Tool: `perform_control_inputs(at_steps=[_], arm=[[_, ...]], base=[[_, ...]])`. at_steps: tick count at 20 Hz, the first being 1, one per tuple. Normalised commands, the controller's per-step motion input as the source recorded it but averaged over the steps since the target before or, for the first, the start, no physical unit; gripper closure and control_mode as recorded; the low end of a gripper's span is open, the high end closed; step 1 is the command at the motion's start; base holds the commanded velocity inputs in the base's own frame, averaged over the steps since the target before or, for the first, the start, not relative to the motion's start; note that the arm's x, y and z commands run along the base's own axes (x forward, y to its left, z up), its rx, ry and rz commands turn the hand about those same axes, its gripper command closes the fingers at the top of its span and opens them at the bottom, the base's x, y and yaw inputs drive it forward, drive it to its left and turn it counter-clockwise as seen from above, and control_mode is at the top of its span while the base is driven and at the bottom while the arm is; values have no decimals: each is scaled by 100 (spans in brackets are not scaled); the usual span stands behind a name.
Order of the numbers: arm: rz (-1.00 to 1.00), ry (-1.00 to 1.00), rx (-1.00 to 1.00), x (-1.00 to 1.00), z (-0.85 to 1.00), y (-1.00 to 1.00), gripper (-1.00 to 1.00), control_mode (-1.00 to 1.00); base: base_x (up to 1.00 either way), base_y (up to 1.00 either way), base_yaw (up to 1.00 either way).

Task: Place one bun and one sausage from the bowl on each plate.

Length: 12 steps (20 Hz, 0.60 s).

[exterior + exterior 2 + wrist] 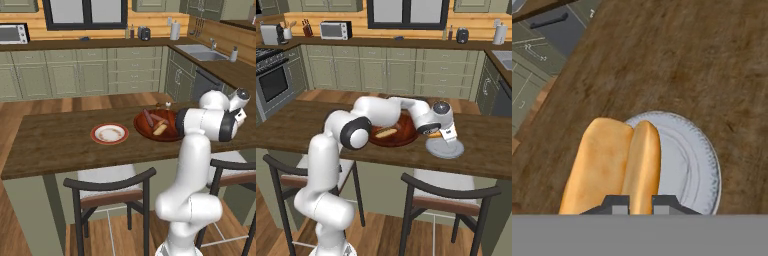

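Note:
My gripper (640,200) is shut on a golden split bun (619,165), held just above the pale grey plate (699,165) and overlapping its left half. In the right base view the gripper (436,134) hangs over the grey plate (446,149), just right of the reddish-brown bowl (391,144). The bowl (138,125) holds two sausages (148,117) and another bun (160,129). Left of it lies the cream plate with a red rim (109,133), bare.
Everything rests on a dark wooden counter (55,142). Two chairs (110,187) (448,192) stand against its near edge. Cabinets line the back wall, and a sink (200,51) lies at the far right.

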Motion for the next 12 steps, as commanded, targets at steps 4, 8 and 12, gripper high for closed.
perform_control_inputs(at_steps=[4, 8, 12], arm=[[0, 0, 0, 4, -30, -5, 100, -100], [0, 0, 0, 9, -22, -4, 100, -100], [-2, 0, 0, 16, -12, -9, 100, -100]], base=[[0, 0, 0], [0, 0, 0], [0, 0, 0]])
